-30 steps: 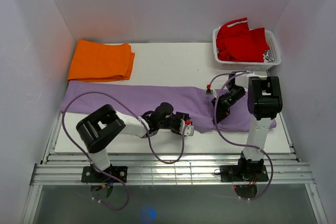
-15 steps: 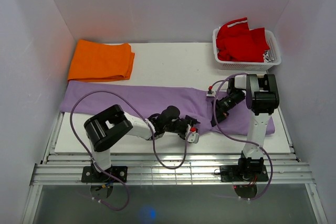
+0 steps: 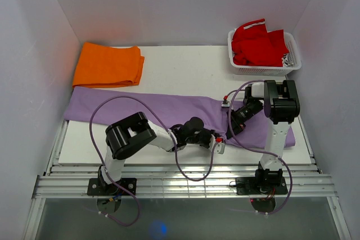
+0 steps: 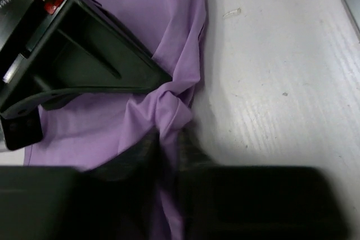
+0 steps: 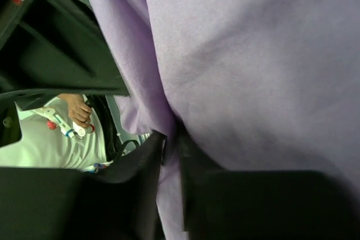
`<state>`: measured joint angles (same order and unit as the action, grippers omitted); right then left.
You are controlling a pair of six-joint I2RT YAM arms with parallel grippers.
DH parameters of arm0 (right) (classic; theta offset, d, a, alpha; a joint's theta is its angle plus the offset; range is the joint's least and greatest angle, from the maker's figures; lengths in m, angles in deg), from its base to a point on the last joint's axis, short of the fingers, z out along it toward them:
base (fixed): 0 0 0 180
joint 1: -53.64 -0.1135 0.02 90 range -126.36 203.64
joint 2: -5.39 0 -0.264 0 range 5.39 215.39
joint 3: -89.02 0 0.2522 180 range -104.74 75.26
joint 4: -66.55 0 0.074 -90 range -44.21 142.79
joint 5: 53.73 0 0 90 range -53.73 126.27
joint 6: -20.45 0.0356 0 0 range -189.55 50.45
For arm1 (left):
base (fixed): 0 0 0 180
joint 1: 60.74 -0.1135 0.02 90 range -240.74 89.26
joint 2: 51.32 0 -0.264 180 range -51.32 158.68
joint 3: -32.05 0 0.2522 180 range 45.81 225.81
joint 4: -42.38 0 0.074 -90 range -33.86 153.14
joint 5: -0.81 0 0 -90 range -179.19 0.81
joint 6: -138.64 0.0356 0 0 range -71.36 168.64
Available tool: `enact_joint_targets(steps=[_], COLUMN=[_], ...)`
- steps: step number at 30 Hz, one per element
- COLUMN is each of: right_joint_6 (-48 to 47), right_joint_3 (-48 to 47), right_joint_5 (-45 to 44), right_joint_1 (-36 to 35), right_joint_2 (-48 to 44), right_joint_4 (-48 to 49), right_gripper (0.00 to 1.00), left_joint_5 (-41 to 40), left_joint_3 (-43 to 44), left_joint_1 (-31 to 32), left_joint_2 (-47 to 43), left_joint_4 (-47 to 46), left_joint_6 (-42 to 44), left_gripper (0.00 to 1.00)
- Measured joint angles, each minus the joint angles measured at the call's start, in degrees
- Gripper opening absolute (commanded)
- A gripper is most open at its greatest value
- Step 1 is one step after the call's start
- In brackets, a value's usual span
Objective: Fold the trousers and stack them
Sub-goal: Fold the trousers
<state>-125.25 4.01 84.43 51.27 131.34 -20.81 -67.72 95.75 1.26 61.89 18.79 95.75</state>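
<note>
At the near edge of the table [image 3: 112, 153], left gripper [image 4: 169, 139] and right gripper [image 5: 171, 133] each pinch a fold of the trousers [image 3: 157, 108], light, limp cloth probably best held at its corners.

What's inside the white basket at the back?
The basket holds red clothes with a bit of white trim, heaped above its rim. Whatever lies under them is covered, so I can't tell.

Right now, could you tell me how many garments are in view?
3: orange garment folded far left, lilac trousers across the table, red garment in the basket; others may hide beneath it.
</note>
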Motion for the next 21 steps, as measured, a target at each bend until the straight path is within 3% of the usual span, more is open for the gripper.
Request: enact_joint_targets(steps=[5, 10, 11, 13, 14, 17, 18, 21], right_joint_6=[1.2, 7.0, 8.9, 11.7, 13.2, 16.4, 17.1, 18.3], right_joint_3=[-1.1, -6.7, -7.4, -8.5, -9.0, -10.2, -10.6, -10.9], right_joint_5=[-0.8, -4.4, -5.8, -8.2, -9.1, -11.6, -12.3, -13.7], right_joint_1=[0.1, 0.4, 0.5, 0.6, 0.6, 0.5, 0.4, 0.4], right_joint_2=[-1.4, -2.9, -3.4, -3.9, -4.0, -4.0, -4.0, -4.2], right_joint_4=[-0.7, 2.1, 3.4, 5.3, 5.9, 6.4, 6.5, 6.8], right_gripper=[0.44, 0.47, 0.47, 0.46, 0.46, 0.46, 0.47, 0.47], left_joint_5=[2.5, 9.7, 11.3, 13.5, 14.5, 18.0, 19.2, 22.2], left_joint_3=[-3.7, -4.7, -3.3, 0.7, 3.0, 8.7, 9.6, 10.0], left_joint_1=[-0.2, -0.2, -0.4, -0.6, -0.8, -1.0, -1.2, -1.6], left_joint_2=[-4.1, -12.8, -13.4, -12.5, -11.4, -7.4, -6.4, -5.9], left_joint_4=[4.0, 15.2, 18.1, 24.4, 27.3, 34.6, 36.3, 40.5], left_joint_6=[-0.4, -4.2, -5.3, -7.3, -8.3, -11.9, -13.1, -18.0], left_gripper=[0.02, 0.0, 0.03, 0.15, 0.33, 0.58, 0.75, 0.89])
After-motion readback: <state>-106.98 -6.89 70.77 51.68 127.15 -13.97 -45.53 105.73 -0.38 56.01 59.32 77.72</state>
